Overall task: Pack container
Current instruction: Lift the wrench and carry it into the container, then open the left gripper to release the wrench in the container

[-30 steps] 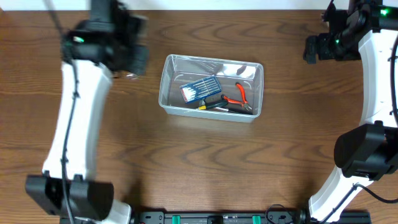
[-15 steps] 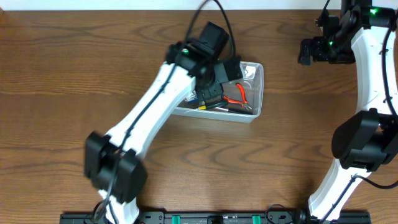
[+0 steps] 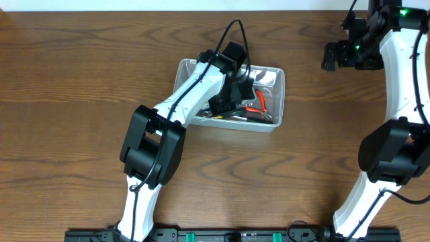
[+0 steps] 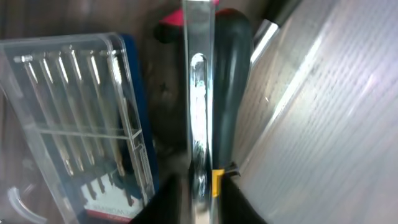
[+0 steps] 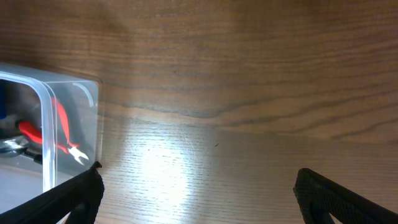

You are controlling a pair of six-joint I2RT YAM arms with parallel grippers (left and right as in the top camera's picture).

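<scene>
Wood tabletop point(image 3: 67, 101), one clear container point(image 3: 280, 101)

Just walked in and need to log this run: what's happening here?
The left gripper is down inside the container, low among a blue bit case, red pliers and a black-handled tool. Whether it grips anything is unclear. The right gripper hangs open over the table to the right of the container, holding nothing.
</scene>
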